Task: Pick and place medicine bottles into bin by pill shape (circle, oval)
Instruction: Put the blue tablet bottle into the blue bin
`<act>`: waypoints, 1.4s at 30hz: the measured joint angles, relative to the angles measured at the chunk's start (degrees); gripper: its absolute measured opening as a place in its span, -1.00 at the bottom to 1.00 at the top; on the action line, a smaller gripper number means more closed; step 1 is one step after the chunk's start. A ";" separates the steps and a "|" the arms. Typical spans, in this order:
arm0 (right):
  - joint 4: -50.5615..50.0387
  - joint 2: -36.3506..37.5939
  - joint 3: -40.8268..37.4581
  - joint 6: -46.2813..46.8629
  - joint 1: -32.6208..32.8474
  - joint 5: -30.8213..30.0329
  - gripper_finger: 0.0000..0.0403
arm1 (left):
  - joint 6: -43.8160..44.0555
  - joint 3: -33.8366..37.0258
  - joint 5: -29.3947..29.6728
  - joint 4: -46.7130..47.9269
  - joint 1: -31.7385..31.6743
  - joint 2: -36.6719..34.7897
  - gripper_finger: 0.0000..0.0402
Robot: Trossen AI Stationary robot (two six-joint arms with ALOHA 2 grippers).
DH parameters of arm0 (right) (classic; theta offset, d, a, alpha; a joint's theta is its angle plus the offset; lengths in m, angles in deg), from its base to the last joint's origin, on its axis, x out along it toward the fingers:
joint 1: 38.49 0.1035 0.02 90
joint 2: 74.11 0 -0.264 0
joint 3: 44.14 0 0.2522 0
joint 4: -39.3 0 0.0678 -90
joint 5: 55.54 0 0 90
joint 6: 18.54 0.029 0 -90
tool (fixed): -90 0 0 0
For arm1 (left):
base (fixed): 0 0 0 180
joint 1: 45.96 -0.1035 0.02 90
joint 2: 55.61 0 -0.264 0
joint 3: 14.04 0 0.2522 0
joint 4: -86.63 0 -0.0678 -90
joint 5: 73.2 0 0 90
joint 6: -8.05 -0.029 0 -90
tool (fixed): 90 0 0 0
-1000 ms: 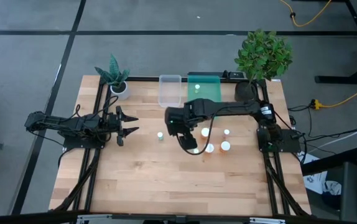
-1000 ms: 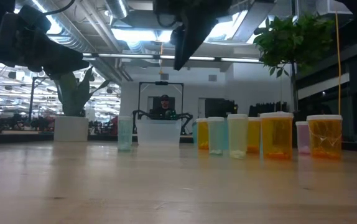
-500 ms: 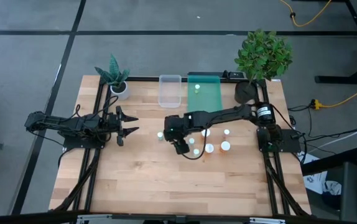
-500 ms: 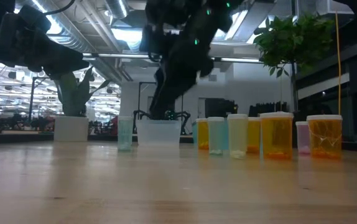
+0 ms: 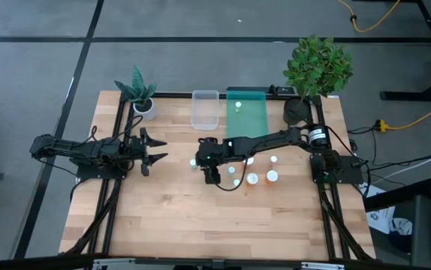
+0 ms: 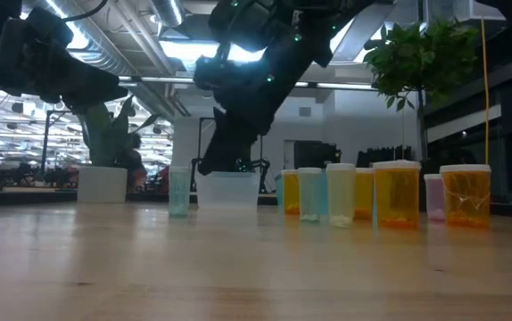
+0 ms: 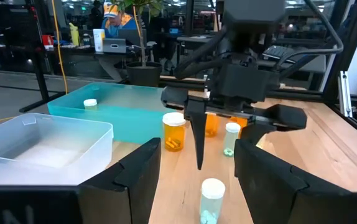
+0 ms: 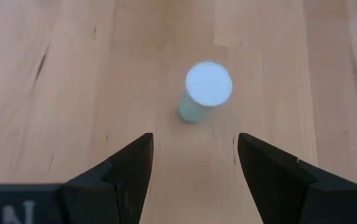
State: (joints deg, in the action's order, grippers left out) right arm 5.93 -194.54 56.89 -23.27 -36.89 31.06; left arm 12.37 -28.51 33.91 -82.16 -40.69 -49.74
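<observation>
Pale green bottle (image 8: 206, 90) upright, just ahead of spread right claw (image 8: 194, 165)

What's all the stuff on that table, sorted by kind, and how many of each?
Medicine bottles: 9, one of them inside the teal bin
Bins: 2, the teal bin and the clear bin
Potted plants: 2
Total: 13

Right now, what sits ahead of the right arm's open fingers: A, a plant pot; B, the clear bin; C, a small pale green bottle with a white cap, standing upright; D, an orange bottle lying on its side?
C: the right wrist view shows a small pale green bottle standing upright on the table ahead of the right gripper, whose fingers are spread and not touching it.
</observation>
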 joint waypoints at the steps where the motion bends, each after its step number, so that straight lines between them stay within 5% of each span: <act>1: 0.21 -0.38 0.00 -0.01 0.00 0.00 0.17 | 0.00 -0.01 0.00 0.00 0.00 0.02 -0.03; 20: 13.04 -4.13 0.02 0.14 -0.66 1.56 0.17 | -0.39 -0.01 0.02 0.00 0.00 0.00 -0.03; 33: 13.02 -4.96 0.07 0.04 -0.70 0.02 0.17 | -0.39 -0.01 0.02 0.00 0.00 0.00 -0.03; 42: 13.43 -4.96 0.07 1.68 -0.70 0.00 -0.20 | -0.42 -0.01 0.02 0.00 -0.01 0.00 -0.03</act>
State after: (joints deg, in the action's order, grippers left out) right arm 19.35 -199.50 56.95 -21.59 -37.59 31.06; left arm 11.95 -28.51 33.93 -82.16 -40.70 -49.74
